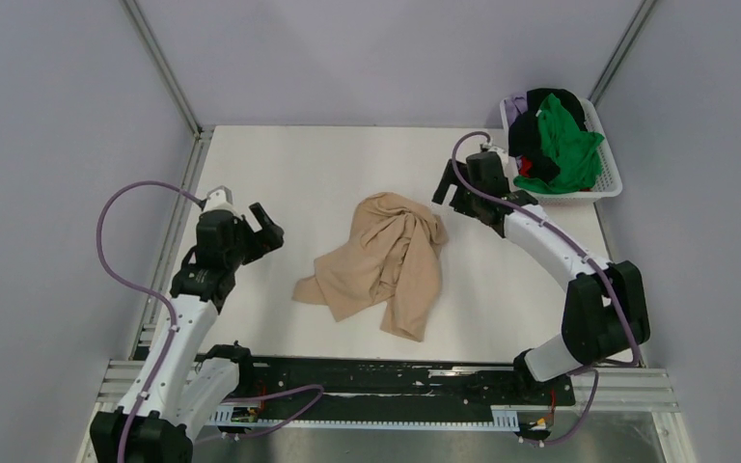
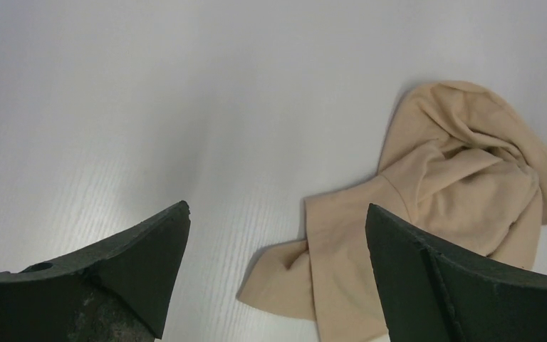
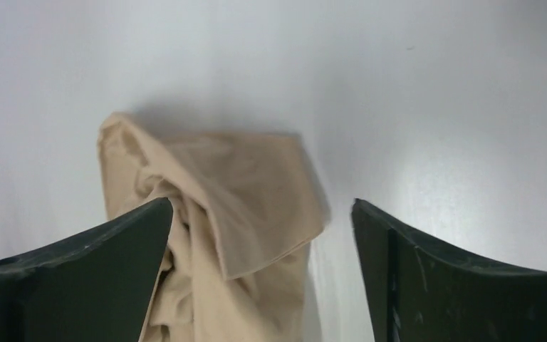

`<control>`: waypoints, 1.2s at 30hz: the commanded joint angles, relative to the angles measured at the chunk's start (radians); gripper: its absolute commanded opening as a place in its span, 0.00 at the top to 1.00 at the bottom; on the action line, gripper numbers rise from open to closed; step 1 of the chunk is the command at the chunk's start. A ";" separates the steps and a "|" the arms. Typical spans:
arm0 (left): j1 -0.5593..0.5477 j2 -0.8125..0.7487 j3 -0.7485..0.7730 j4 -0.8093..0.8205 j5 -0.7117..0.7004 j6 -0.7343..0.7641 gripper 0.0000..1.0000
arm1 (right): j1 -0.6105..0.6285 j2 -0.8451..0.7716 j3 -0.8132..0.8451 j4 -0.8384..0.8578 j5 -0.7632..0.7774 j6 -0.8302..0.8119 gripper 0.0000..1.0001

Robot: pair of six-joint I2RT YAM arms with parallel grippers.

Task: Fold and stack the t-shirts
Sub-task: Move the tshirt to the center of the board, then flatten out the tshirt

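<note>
A tan-beige t-shirt (image 1: 386,260) lies crumpled in the middle of the white table. It also shows in the left wrist view (image 2: 441,199) and the right wrist view (image 3: 214,214). My left gripper (image 1: 268,225) is open and empty, above the table left of the shirt's near-left corner. My right gripper (image 1: 449,193) is open and empty, just off the shirt's far right edge. A green t-shirt (image 1: 564,145), a black one (image 1: 531,130) and a pale purple one (image 1: 514,104) lie heaped in the white basket (image 1: 610,169). The red shirt is partly hidden.
The basket stands at the table's far right corner. Metal frame posts (image 1: 164,68) rise at the far corners. A black rail (image 1: 386,381) runs along the near edge between the arm bases.
</note>
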 commanded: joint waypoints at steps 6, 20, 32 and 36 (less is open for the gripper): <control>-0.102 0.121 -0.020 0.104 0.348 -0.069 0.00 | -0.015 -0.172 -0.055 -0.023 0.229 -0.056 0.00; -0.652 0.275 -0.109 -0.041 0.155 -0.293 0.02 | -0.013 -0.347 -0.347 0.205 -0.233 -0.178 0.01; -0.784 0.601 0.001 -0.026 -0.029 -0.397 0.28 | -0.011 -0.309 -0.361 0.207 -0.191 -0.176 0.02; -0.802 0.653 0.052 -0.097 -0.112 -0.415 0.31 | -0.011 -0.315 -0.365 0.208 -0.175 -0.178 0.02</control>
